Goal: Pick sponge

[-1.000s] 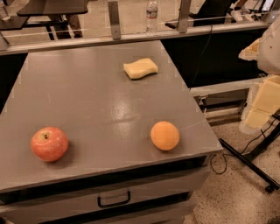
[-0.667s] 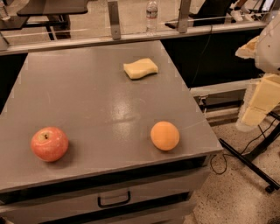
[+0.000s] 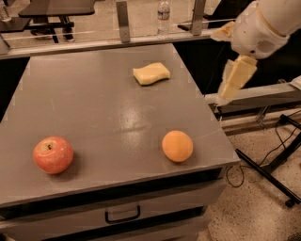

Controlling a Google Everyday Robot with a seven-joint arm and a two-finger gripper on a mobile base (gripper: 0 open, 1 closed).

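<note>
Soft foam sponge [image 3: 151,74] on a smooth, faintly glossy grey table [image 3: 94,103]; matt plastic claw [image 3: 229,92] beyond its right edge

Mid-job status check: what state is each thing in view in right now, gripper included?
sponge: lying flat at the far side of the table, not grasped.
gripper: in the air beyond the table's right edge, clear of the sponge.
orange: whole, resting near the front right corner.
apple: whole, stem up, front left.
drawer: shut.
water bottle: upright behind the table.
</note>
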